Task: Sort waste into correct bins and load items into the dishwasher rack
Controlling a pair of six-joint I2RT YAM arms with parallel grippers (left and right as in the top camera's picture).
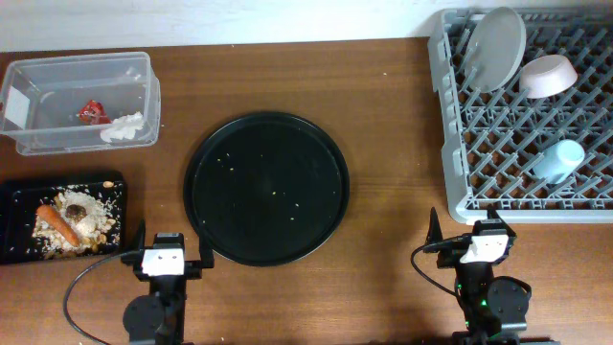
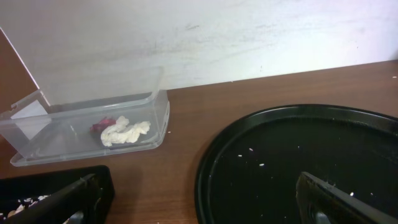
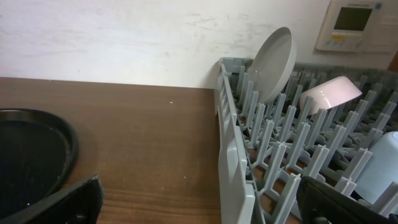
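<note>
The grey dishwasher rack [image 1: 460, 144] at the right holds the pale plate [image 1: 498, 46] on edge, the pinkish-white bowl [image 1: 548, 75] and the light-blue cup [image 1: 558, 160]; plate [image 3: 273, 62], bowl [image 3: 329, 92] and cup [image 3: 382, 165] also show in the right wrist view. The clear tub [image 1: 57, 134] at the left holds the red wrapper [image 1: 93, 112] and white tissue [image 1: 123, 127]. The shallow black tray [image 1: 14, 206] holds rice crumbs [image 1: 96, 222], the carrot [image 1: 59, 223] and the brown lump [image 1: 73, 203]. My left gripper [image 1: 166, 257] and right gripper [image 1: 476, 244] are open and empty at the front edge. Chopsticks are not visible.
The large round black tray [image 1: 266, 188] lies at the middle with a few crumbs on it. It shows in the left wrist view [image 2: 298, 162], beside the tub [image 2: 81, 134]. A wall runs behind the table.
</note>
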